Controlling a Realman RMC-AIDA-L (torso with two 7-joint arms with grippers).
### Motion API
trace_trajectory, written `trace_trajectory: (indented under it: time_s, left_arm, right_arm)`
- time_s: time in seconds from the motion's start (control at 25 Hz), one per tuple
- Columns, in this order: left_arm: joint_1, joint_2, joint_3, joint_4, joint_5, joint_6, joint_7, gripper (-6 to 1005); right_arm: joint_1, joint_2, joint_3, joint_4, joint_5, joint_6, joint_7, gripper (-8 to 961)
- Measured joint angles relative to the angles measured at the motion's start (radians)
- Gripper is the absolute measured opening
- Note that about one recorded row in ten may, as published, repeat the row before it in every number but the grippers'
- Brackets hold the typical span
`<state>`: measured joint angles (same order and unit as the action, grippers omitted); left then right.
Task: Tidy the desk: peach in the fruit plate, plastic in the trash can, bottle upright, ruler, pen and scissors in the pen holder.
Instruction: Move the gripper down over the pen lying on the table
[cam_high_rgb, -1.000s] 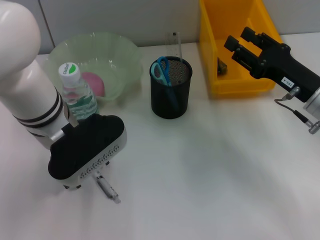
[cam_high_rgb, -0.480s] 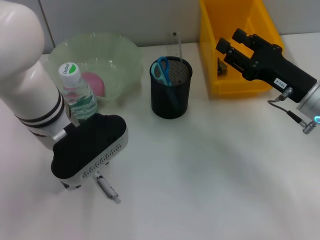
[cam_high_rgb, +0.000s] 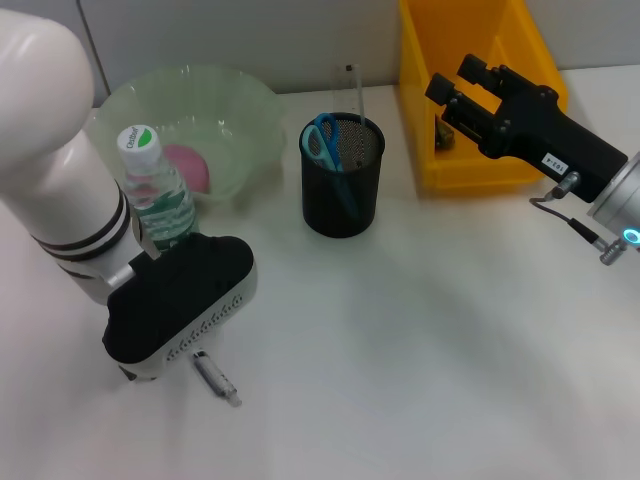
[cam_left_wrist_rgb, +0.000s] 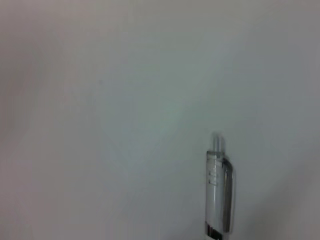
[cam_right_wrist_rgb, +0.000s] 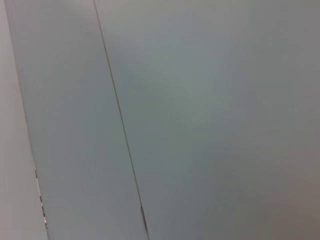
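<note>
Pen (cam_high_rgb: 215, 378) lies flat, slanting diagonally beneath left gripper (cam_high_rgb: 160, 362); finger state indiscernible; right gripper (cam_high_rgb: 452, 88) fingers apart.

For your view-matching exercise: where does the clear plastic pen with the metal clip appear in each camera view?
Head view: clear plastic pen lies on the white desk, partly under the left gripper.
Left wrist view: pen close up, clip visible.
Right wrist view: not in it.
Shared landmark: the desk.
</note>
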<state>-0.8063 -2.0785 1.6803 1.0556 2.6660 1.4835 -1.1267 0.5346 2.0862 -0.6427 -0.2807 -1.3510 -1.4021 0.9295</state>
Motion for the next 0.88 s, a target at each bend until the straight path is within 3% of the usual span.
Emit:
trace_trajectory:
  time_s: [0.32, 0.56, 0.88]
  left_arm:
    - [0.005, 0.000, 0.013, -0.001, 0.002, -0.002, -0.010, 778]
    - [0.006, 0.000, 0.015, -0.003, 0.000, -0.003, -0.009, 654]
    - [0.006, 0.000, 0.019, -0.008, 0.001, -0.004, -0.011, 652]
  right_arm:
    - [0.007, 0.000, -0.001, 0.009, 0.000, -0.001, -0.001, 604]
    - [0.014, 0.000, -0.011, 0.009, 0.000, -0.001, -0.002, 604]
    - [0.019, 0.000, -0.014, 0.009, 0.000, -0.002, -0.002, 604]
